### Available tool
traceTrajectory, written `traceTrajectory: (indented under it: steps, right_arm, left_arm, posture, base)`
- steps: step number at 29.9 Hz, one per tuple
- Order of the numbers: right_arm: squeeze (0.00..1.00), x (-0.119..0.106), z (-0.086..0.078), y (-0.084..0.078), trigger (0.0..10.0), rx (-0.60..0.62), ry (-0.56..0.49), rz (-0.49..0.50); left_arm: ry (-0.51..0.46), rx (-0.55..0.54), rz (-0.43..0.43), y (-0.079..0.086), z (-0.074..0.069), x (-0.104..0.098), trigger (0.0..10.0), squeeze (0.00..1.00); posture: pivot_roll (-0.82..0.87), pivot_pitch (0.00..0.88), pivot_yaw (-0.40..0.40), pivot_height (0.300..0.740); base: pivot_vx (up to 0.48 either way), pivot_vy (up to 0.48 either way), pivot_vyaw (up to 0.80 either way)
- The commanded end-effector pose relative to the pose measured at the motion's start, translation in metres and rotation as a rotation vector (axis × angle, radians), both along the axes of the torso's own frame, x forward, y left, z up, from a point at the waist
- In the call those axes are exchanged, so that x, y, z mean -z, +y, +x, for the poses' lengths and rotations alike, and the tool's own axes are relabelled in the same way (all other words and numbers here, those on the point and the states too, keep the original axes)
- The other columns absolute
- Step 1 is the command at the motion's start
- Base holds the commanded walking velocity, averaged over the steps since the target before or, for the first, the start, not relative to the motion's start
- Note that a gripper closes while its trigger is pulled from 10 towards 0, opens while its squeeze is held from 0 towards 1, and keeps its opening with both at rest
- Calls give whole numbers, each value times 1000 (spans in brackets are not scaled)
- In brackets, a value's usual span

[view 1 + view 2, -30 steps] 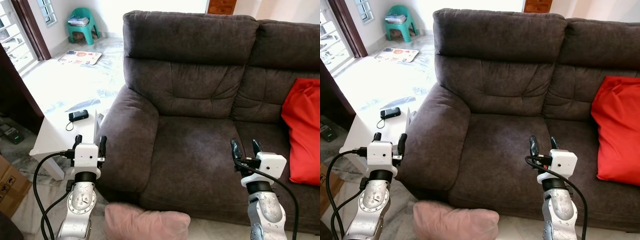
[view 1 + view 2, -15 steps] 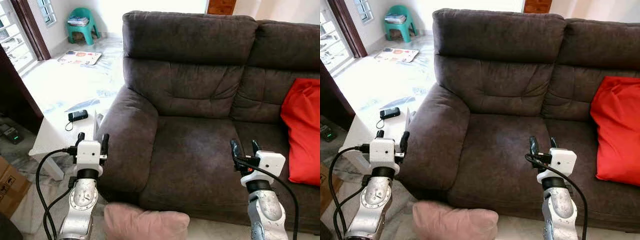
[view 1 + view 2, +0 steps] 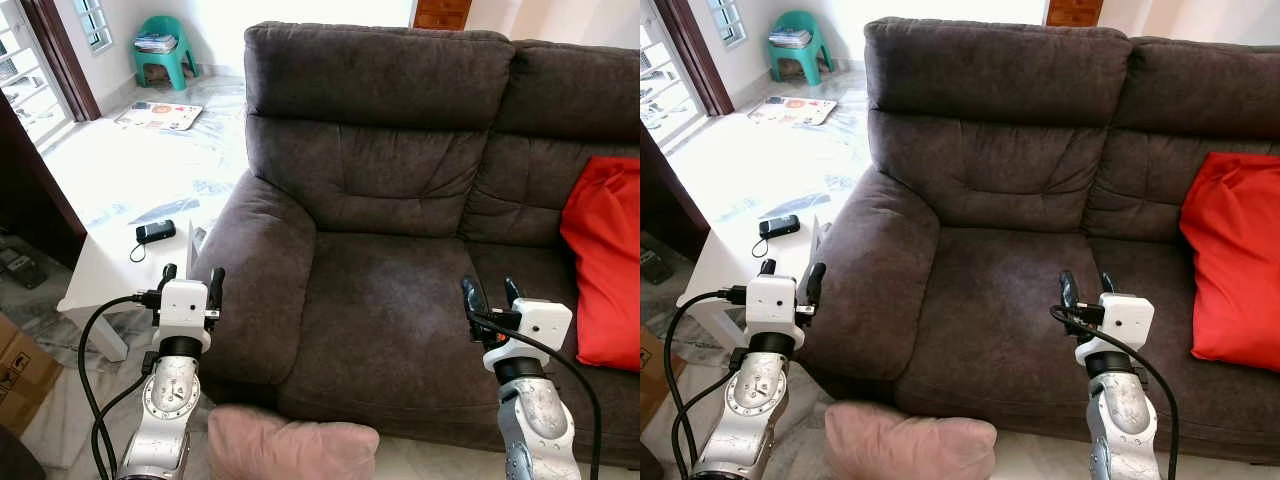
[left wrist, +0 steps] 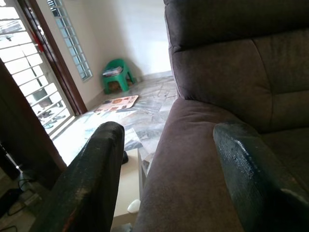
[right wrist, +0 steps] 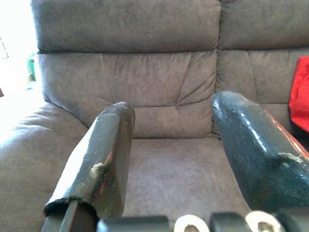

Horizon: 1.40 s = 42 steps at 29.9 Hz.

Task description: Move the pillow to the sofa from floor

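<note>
Your pillow (image 3: 292,445) lies on the floor (image 3: 60,415) hard against the front of the sofa (image 3: 400,200), below the near end of its arm. Its long axis runs across your view, parallel to the sofa front.

Both hands are raised well above it, fingers pointing level toward the sofa. The left hand (image 3: 188,274) stands in front of the sofa arm with its fingers spread and nothing between them. The right hand (image 3: 488,291) hovers over the seat cushion, likewise spread and empty.

Finding: the pillow sits below and between the two arms, nearer the left one. Its left end lies just beside the left forearm; the right hand is well apart, off past the pillow's right end. Any reach must go downward and back toward your body, not forward. The left arm looks the better placed.

A red cushion (image 3: 603,260) occupies the right seat; the seat ahead is bare.
</note>
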State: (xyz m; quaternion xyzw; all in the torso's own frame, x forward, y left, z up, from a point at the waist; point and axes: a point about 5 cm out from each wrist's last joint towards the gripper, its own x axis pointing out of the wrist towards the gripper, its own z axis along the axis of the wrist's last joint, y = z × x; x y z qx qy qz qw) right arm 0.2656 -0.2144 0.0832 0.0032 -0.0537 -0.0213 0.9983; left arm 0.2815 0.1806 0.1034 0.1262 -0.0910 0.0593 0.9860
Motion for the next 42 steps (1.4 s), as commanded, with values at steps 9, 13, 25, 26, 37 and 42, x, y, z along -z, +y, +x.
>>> traceTrajectory:
  steps: [9, 13, 25, 26, 37, 42]
  right_arm:
    - [0, -7, 4, 4, 10000, -28, -11, -13]
    - [0, -8, 4, 6, 10000, -39, -11, -12]
    - [0, -9, 6, 7, 10000, -49, -20, -16]
    - [0, -10, 6, 7, 10000, -47, -21, -14]
    - [0, -10, 7, 6, 10000, -31, -21, -1]
    - [0, -10, 8, 6, 10000, -30, -20, -3]
  left_arm:
    - [-11, 10, -15, -3, 1, -4, 10000, 0]
    - [-13, 7, -16, -3, 2, -4, 10000, 0]
    - [-13, 9, -25, -5, 3, -5, 10000, 0]
    - [-12, 6, -30, -5, 3, -5, 10000, 0]
    - [3, -1, -32, -3, 4, -3, 10000, 0]
    - [2, -1, -35, -3, 5, -3, 10000, 0]
  posture:
    - [-17, 0, -36, 739]
    - [-16, 0, -37, 739]
    - [-15, 0, -41, 739]
    - [-14, 0, -41, 739]
    - [-12, 0, -38, 739]
    - [-15, 0, -37, 739]
  base:
    - [0, 0, 0]
    - [0, 0, 0]
    - [0, 0, 0]
    - [0, 0, 0]
    - [0, 238, 0]
    - [0, 325, -520]
